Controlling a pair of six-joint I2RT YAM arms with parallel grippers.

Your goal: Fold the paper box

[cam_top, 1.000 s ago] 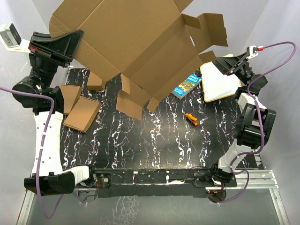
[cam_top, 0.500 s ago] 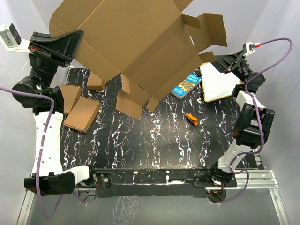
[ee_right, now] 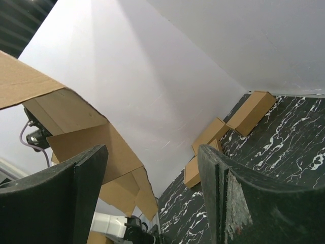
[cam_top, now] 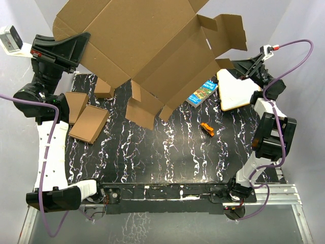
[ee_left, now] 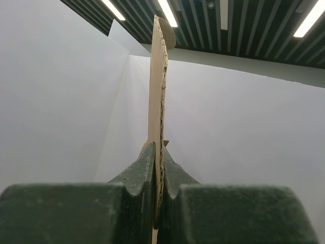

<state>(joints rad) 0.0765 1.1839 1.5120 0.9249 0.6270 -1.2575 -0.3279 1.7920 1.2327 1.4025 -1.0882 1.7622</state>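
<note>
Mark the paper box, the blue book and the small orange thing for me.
paper box (cam_top: 147, 46), top external view, its broad middle panel.
blue book (cam_top: 202, 92), top external view, its cover.
small orange thing (cam_top: 206, 127), top external view, its middle.

**Random other stuff sitting around this setup**

A black marbled table (cam_top: 167, 152) with white veins is carrying most of it. On the left, two flat folded cardboard boxes (cam_top: 89, 123) are lying right next to each other, and a small cardboard box (cam_top: 105, 89) is sitting just behind them. Toward the right, a blue book (cam_top: 202, 92) is lying at an angle, with a white board (cam_top: 236, 91) resting just beside it. A little orange object (cam_top: 206, 128) is lying alone nearer the front, and I can't tell what it is. A white gadget (cam_top: 11, 39) is sitting off the far left corner.
</note>
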